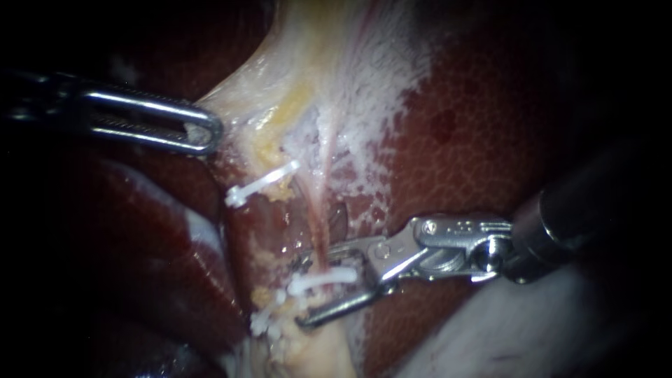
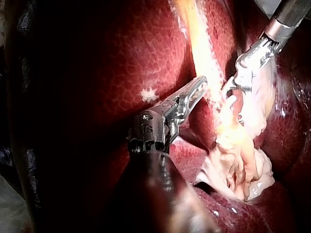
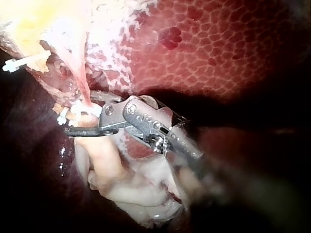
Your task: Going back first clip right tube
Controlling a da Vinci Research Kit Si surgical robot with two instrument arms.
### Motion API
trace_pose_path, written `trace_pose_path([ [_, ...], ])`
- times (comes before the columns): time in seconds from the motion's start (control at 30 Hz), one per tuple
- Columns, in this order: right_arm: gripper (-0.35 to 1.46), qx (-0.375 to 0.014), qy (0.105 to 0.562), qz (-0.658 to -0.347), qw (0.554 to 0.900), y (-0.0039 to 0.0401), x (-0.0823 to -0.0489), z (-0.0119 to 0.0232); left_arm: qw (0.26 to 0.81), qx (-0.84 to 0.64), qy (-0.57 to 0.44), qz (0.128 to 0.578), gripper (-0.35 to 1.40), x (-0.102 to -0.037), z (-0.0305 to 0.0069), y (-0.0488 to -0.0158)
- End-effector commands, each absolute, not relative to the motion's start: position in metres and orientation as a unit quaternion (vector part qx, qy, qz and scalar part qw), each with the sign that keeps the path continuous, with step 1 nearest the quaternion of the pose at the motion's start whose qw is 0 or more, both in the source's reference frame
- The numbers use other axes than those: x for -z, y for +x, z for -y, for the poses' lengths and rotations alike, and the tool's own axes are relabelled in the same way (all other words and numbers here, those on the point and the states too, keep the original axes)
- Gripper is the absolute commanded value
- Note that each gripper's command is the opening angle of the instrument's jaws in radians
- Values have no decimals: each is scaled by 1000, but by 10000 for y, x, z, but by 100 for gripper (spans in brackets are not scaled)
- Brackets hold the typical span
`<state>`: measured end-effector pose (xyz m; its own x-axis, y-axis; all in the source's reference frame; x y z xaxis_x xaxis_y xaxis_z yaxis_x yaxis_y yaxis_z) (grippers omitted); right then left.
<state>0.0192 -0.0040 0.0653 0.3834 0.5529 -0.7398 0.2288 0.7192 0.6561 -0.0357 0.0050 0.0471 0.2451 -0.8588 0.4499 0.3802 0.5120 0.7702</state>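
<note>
In the endoscope view our left instrument (image 1: 212, 131) has its jaws closed on the pale tissue (image 1: 245, 91). Our right instrument (image 1: 311, 290) holds its jaws wide apart around the right tube (image 1: 320, 224), and the white clip (image 1: 323, 281) on that tube lies between them without being gripped. In the left wrist view the left jaws meet on the pale strand, with the right instrument (image 2: 239, 73) just ahead. In the right wrist view the parted right jaws straddle the tube at the clip (image 3: 88, 109), beside the liver (image 3: 218, 53).
</note>
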Motion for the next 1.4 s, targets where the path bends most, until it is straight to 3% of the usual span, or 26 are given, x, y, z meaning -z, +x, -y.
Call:
trace_pose_path([
  [0.03, 60, -107, 360, -544, 750, 188, -652, 41, 743, 417, 265, 451, -35, -471, -49, -357],
  [0.4, 60, -125, 341, -548, 754, 137, -639, 34, 744, 417, 264, 451, -35, -474, -46, -357],
  [0.83, 60, -144, 297, -555, 764, 74, -600, -21, 744, 416, 263, 452, -35, -477, -44, -358],
  [1.4, 60, -138, 294, -557, 764, 58, -584, -27, 747, 411, 262, 452, -35, -501, -34, -367],
])
